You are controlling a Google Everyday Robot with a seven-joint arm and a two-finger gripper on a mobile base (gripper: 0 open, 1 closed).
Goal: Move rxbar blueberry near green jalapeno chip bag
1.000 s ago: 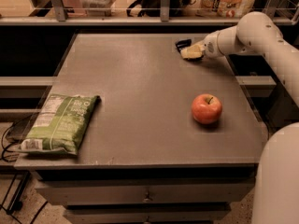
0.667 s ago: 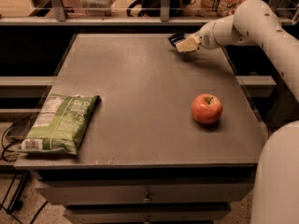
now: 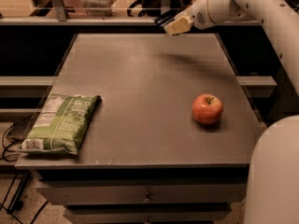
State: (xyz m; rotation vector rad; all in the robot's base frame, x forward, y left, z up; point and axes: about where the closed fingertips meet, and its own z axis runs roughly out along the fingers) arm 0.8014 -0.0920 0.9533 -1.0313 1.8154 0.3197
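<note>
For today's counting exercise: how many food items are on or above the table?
3: round red apple, table's right; crinkly green chip bag, front-left corner; small dark-wrapped bar, held by the tool above the back edge.

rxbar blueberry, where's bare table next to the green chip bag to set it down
Widest free patch: the table middle, between the green jalapeno chip bag and the apple. The strip behind the bag to the far-left corner is bare. The bag fills the left front corner. The gripper, above the far edge, has the rxbar blueberry in its jaws.
</note>
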